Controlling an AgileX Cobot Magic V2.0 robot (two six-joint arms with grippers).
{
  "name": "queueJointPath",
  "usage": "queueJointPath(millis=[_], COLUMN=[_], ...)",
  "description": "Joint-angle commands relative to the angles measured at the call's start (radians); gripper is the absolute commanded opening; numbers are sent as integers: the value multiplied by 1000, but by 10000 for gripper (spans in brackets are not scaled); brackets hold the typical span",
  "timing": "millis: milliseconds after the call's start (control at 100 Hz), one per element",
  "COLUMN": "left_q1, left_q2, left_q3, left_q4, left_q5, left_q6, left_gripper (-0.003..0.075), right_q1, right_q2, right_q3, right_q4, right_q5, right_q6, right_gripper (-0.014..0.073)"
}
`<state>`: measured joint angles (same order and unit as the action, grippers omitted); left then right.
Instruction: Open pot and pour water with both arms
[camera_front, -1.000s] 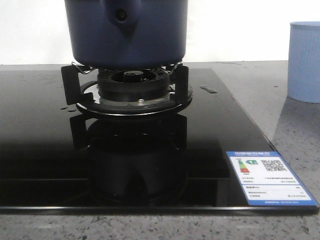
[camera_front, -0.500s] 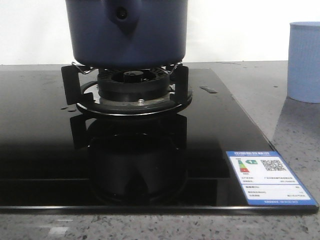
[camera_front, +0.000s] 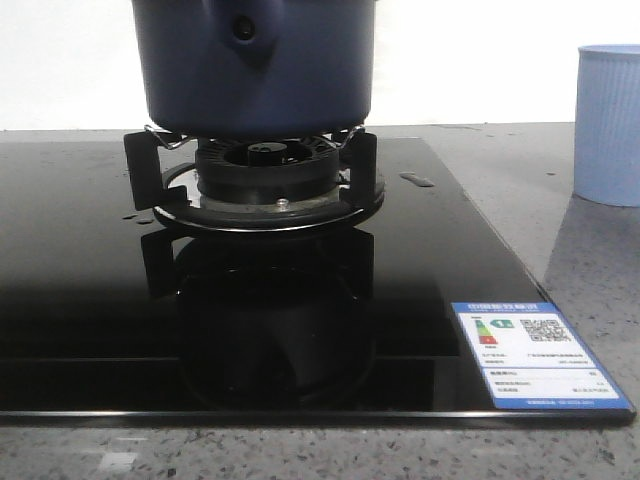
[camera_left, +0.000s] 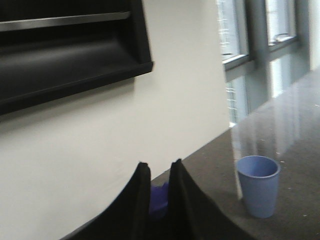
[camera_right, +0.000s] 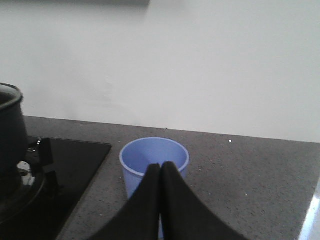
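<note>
The pot (camera_front: 255, 65) on the burner (camera_front: 262, 165) looks heavy and smooth-walled; grip its riveted handle mount. Right tool (camera_right: 160, 167) is closed, empty; left tool (camera_left: 159, 172) nips something purple.

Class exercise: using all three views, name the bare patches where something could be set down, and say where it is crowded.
Free: the glass hob in front of the burner, back to the label; the grey counter between hob edge and cup; the counter beyond the cup up to the wall. Crowded: the burner, taken by the pot.
</note>
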<state>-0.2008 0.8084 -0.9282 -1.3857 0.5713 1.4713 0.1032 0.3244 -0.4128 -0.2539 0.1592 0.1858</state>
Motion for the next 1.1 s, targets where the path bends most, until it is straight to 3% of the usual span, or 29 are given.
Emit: queueJointPath(millis=[0, 160, 290, 400, 1090], left_q1=[-6, -6, -6, -6, -6], left_q2=[-131, -366, -512, -593, -633], left_q3=[123, 386, 530, 607, 641], left_q4=[-68, -71, -90, -111, -113], left_q5=[-154, -209, -219, -247, -240], left_q6=[-15, -15, -16, -16, -16], left_gripper=[63, 54, -20, -19, -19], right_q1=[49, 174, 265, 300, 302], right_q2=[-51, -143, -201, -217, -217], right_q3=[-16, -13, -13, -13, -13], right_q4=[6, 11, 11, 11, 11], right_q5=[-33, 86, 90, 90, 87], right_q6=[-1, -8, -9, -9, -9], right_gripper=[-74, -74, -74, -74, -74])
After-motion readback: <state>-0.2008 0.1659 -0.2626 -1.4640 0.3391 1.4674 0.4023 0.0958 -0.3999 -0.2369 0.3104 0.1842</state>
